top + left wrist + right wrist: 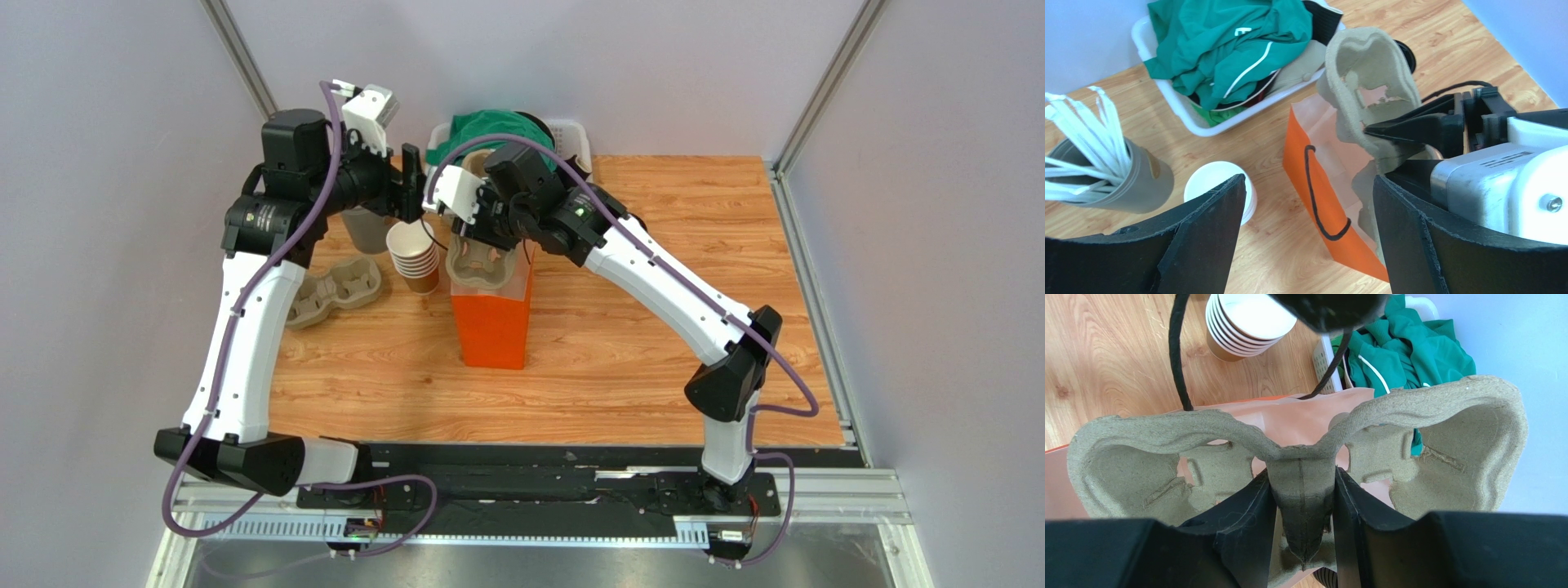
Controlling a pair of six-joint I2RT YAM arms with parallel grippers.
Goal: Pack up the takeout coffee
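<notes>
wood-grain table (613, 355), orange paper bag (493, 328), fibrous pulp tray (1468, 453) (two-cupped)

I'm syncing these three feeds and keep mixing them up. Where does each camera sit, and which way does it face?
Top external: above and behind the bases, looking down on the table; left arm and right arm fully visible.
Left wrist: on the left arm, facing the orange bag through its open left gripper.
Right wrist: on the right arm, looking down over the right gripper, part open at the pulp carrier.
Shared: both wrist views show bag, carrier and cup stack.
</notes>
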